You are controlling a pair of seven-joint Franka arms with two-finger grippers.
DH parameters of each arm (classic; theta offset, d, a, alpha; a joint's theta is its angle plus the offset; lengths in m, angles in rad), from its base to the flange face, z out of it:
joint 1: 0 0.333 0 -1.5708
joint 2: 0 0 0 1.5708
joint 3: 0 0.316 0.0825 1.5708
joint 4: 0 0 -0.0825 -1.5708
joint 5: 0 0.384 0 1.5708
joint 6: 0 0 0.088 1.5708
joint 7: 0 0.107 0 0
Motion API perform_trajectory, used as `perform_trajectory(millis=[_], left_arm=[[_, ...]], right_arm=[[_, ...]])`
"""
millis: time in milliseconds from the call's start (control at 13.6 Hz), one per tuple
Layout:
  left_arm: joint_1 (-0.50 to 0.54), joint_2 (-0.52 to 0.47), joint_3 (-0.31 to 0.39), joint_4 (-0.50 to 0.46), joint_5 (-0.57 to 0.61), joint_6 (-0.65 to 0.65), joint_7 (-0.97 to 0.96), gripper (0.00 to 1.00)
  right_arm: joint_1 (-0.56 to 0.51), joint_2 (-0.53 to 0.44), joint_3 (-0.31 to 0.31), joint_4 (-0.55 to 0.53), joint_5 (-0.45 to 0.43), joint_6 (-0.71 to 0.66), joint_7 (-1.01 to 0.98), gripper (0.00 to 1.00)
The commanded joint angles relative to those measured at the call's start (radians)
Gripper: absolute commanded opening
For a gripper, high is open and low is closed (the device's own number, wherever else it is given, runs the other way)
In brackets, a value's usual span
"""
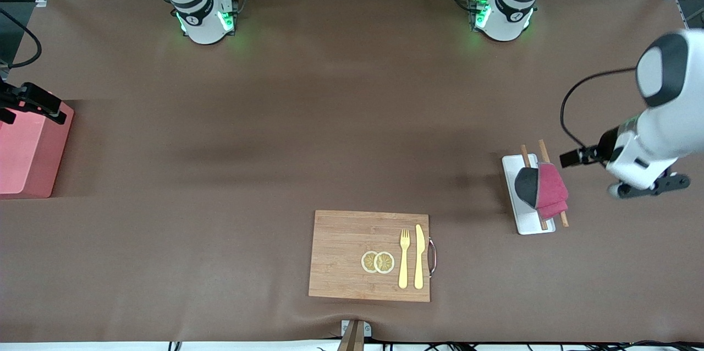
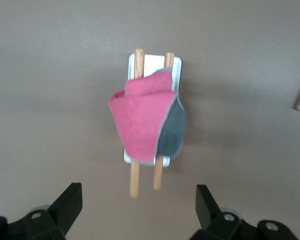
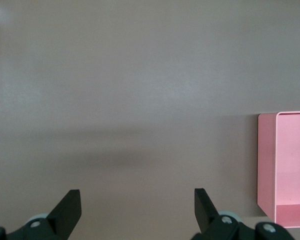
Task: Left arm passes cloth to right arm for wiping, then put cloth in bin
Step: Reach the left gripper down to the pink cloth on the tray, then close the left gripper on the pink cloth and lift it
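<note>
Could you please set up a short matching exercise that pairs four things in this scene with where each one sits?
Things:
1. cloth
2. bin
3. fork
4. left gripper

Places:
A. on the wooden board, beside the knife
B. at the right arm's end of the table
C. draped over two sticks on the white tray
D. open, in the air near the cloth

Pairs: 1-C, 2-B, 3-A, 4-D

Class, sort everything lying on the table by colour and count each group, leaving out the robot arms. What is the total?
Pink: 2, the cloth (part dark grey) and the bin
White: 1, the tray
Wood: 3, two sticks and the board
Yellow: 4, fork, knife, two lemon slices
Total: 10
</note>
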State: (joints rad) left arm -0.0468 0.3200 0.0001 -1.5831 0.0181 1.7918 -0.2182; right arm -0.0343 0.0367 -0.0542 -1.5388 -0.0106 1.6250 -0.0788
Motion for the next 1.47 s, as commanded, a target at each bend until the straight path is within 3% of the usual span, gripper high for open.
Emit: perform_trajectory(millis=[0,514,807,1101,1394], left_arm=[[-0.002,0.059,-0.002,0.022,0.017,0.044,0.008,1.0],[0.007,0.185,-0.002,0.026,0.019,0.156,0.008,0.96],[0.01,0.217,0.0,0.028,0.02,0.156,0.008,0.82],[0.033,0.229,0.0,0.026,0.023,0.156,0.008,0.78],[0.033,0.234,0.0,0.026,0.028,0.156,0.002,0.63]], right_arm=[[-0.013,-0.003,0.008,0.002,0.014,-0.007,0.002,1.0],[-0.015,-0.003,0.008,0.002,0.014,-0.007,0.002,1.0],[-0.016,-0.003,0.008,0.002,0.014,-0.007,0.004,1.0],[-0.027,-0.003,0.008,0.002,0.014,-0.008,0.005,1.0],[-0.027,0.0,0.008,-0.001,0.014,-0.008,0.004,1.0]])
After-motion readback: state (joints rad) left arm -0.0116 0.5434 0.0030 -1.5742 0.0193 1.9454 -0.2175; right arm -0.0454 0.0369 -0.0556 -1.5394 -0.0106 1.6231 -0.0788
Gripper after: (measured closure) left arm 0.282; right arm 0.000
